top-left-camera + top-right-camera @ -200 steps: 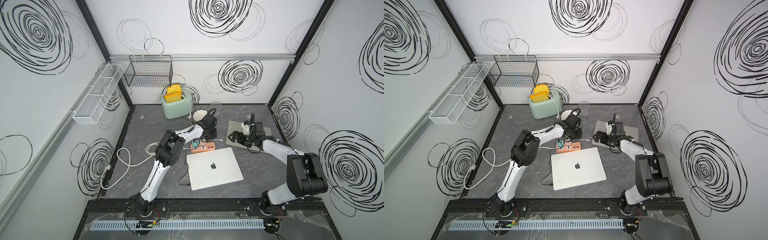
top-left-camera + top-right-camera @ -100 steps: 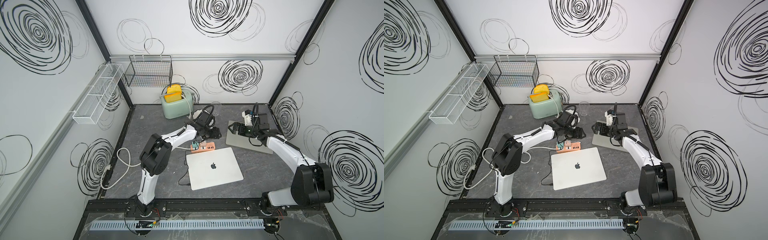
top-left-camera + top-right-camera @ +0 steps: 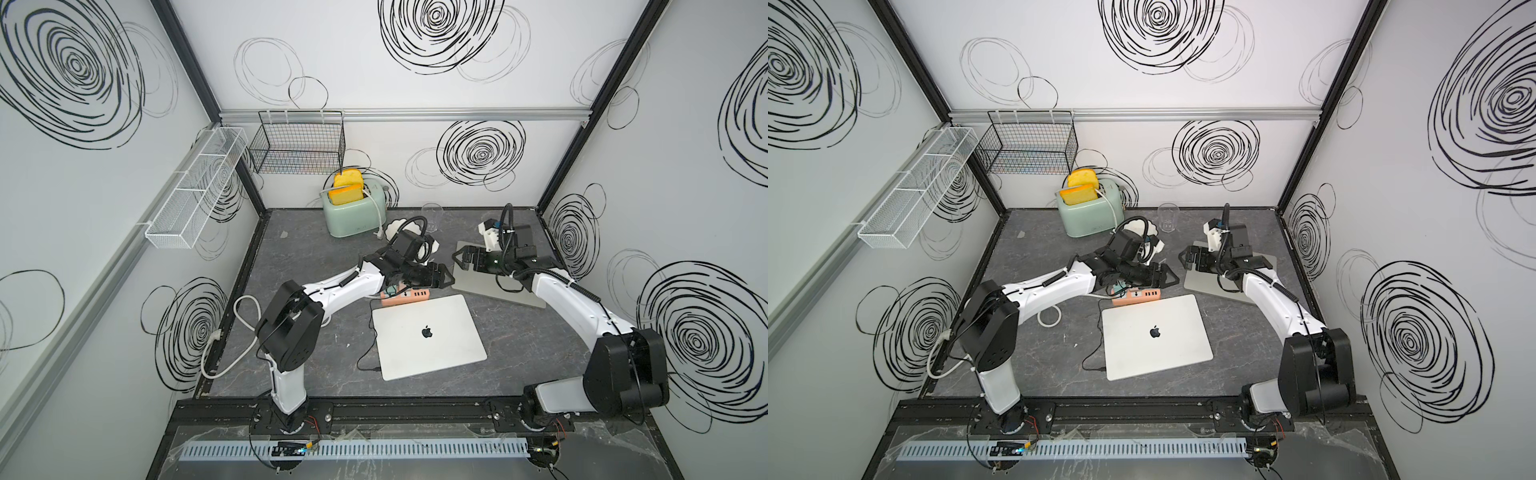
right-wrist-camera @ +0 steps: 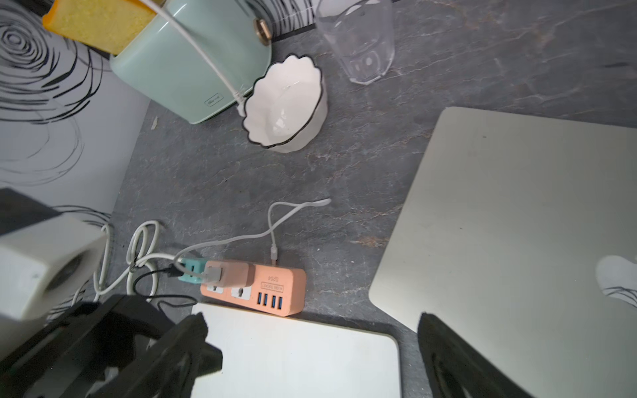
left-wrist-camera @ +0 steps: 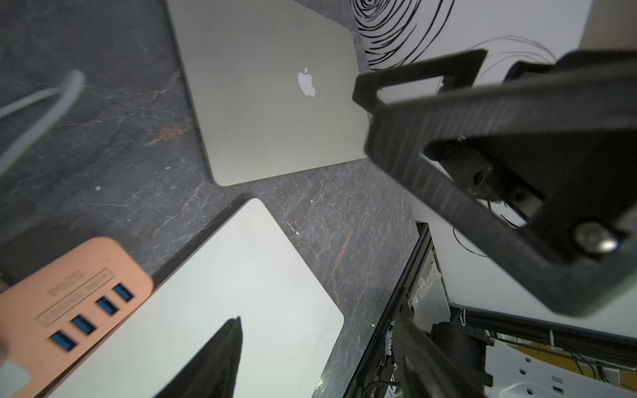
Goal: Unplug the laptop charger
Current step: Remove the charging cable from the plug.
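Dark slate tabletop [image 4: 310, 206] | charger plug [image 4: 191, 272] teal, in peach pwr strip [image 4: 275, 293] | L fingers [image 5: 431, 113], R fingers [image 4: 458, 361] apart, empty

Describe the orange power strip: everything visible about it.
The power strip is a rounded salmon-orange plastic bar, lying flat on the dark tabletop beside the closed laptop. It shows four blue USB ports, two free sockets and a matching adapter plugged in, trailing a white cable. A teal plug sits at the end away from the ports.
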